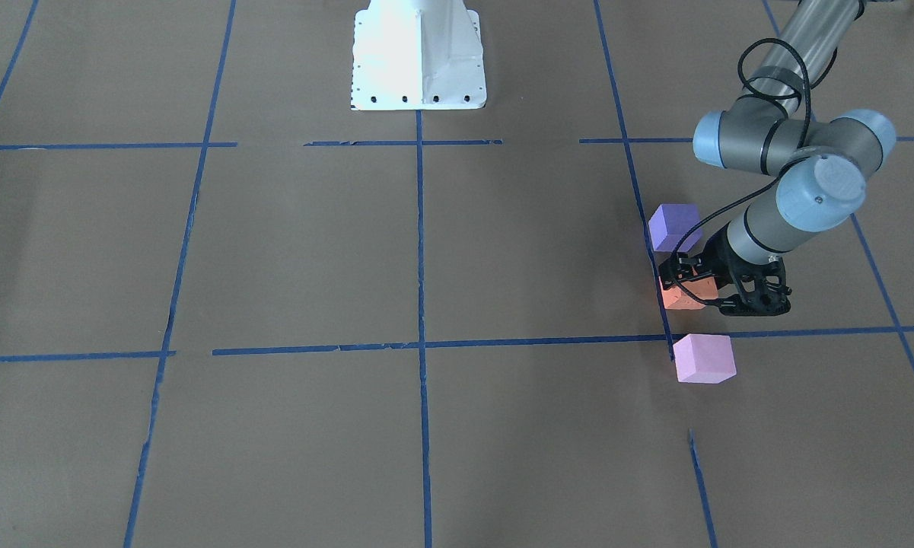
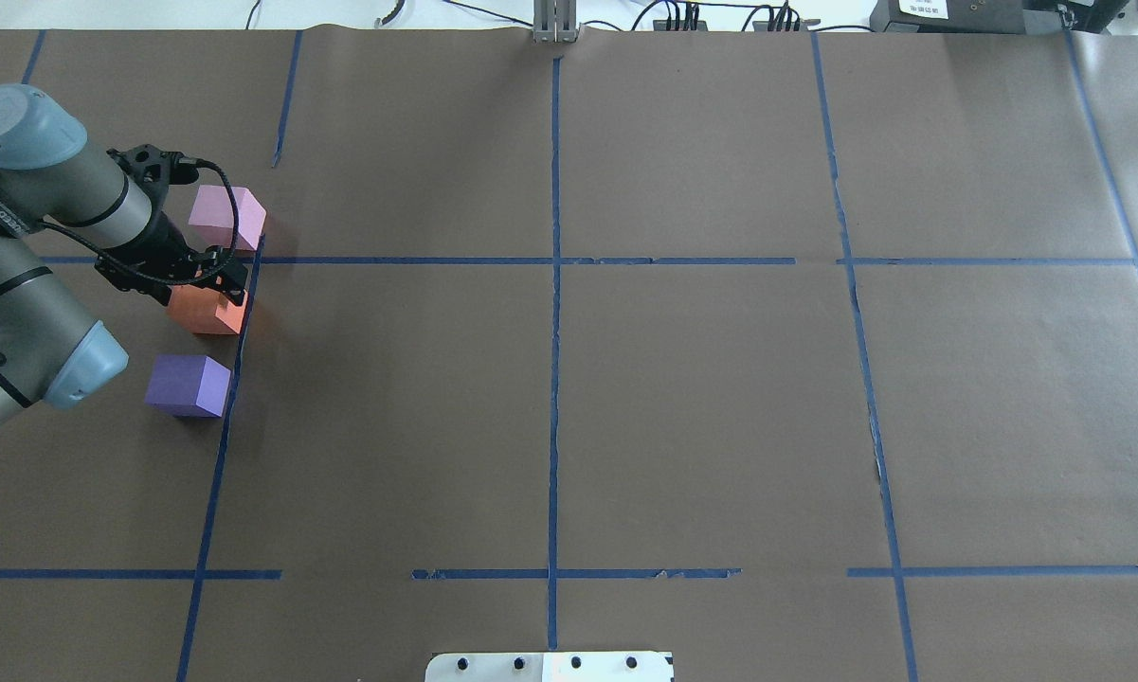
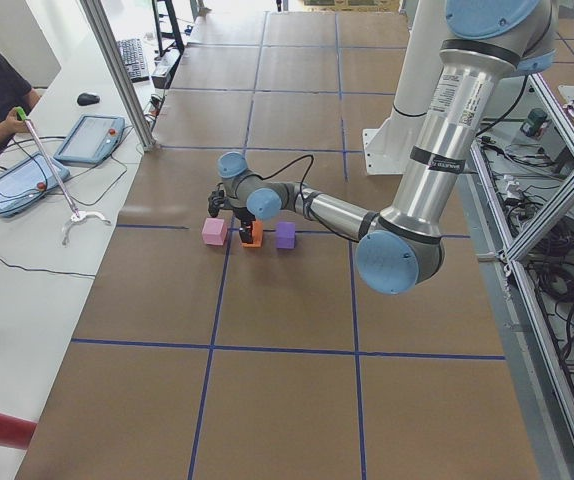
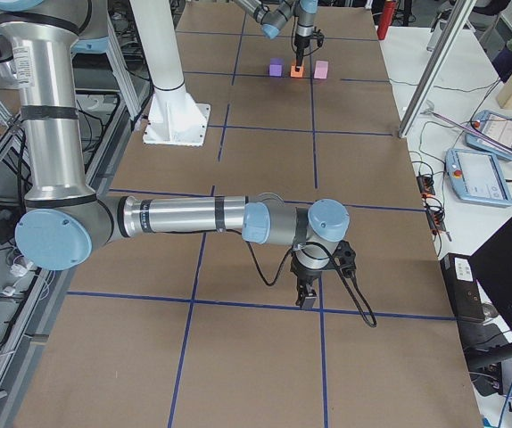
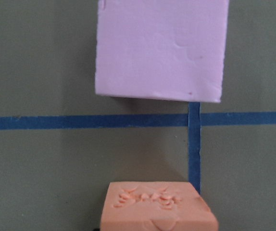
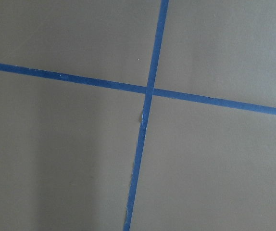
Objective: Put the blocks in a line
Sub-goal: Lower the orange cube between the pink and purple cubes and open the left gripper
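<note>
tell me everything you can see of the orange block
The orange block is a small matte cube, foam-like, with shallow dents in its top face in the left wrist view. It is the middle one of three, apart from the pink block and the violet block, beside a blue tape line. The left tool stands over it, fingers on either side; whether they clamp it cannot be told.

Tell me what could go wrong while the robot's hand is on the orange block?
The left gripper sits around the orange block, between the pink block and violet block. If it pulls away crooked, it might drag the orange block out of line. It could also bump the nearby pink block.
</note>
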### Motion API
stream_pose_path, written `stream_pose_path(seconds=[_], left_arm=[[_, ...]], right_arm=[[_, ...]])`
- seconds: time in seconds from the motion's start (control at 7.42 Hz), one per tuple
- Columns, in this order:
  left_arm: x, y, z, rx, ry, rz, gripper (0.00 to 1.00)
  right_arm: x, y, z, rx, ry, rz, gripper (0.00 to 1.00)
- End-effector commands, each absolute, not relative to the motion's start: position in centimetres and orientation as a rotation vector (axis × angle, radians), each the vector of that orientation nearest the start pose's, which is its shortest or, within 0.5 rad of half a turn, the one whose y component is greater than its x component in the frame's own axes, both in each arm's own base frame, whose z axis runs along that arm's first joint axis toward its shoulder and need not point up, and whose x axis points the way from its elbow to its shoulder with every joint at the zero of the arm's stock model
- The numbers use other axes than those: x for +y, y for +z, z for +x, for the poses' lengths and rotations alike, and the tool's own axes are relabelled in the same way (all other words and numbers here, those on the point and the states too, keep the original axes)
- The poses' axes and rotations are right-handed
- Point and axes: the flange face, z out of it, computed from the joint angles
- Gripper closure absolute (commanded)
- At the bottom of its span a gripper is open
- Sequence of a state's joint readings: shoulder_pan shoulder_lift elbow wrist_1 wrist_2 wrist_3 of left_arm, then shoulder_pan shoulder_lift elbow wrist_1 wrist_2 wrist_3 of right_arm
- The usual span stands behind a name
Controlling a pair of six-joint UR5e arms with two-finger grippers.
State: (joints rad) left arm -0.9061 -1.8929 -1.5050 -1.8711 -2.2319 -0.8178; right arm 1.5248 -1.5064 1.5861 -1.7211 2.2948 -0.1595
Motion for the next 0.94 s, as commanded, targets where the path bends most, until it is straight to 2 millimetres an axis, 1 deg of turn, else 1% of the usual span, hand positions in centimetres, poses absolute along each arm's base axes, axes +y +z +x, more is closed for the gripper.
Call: stream_pose_path(seconds=[0.0, 0.27, 0.54, 0.81], left_arm=[[-54.8, 47.9, 33.8, 0.836, 0.033, -0.041, 0.0], [-54.8, 47.4, 33.6, 0.843, 0.032, -0.034, 0.0], [-55.0, 46.2, 32.8, 0.854, 0.03, -0.009, 0.0], [-54.9, 45.8, 32.4, 0.851, 0.026, -0.002, 0.0]], right_arm=[[-51.5, 63.7, 4.4, -0.727, -0.171, -0.026, 0.0], [-51.5, 63.7, 4.4, -0.727, -0.171, -0.026, 0.0], [-51.6, 63.6, 4.4, -0.727, -0.171, -0.025, 0.0], [-51.5, 63.7, 4.4, -0.727, -0.171, -0.026, 0.0]])
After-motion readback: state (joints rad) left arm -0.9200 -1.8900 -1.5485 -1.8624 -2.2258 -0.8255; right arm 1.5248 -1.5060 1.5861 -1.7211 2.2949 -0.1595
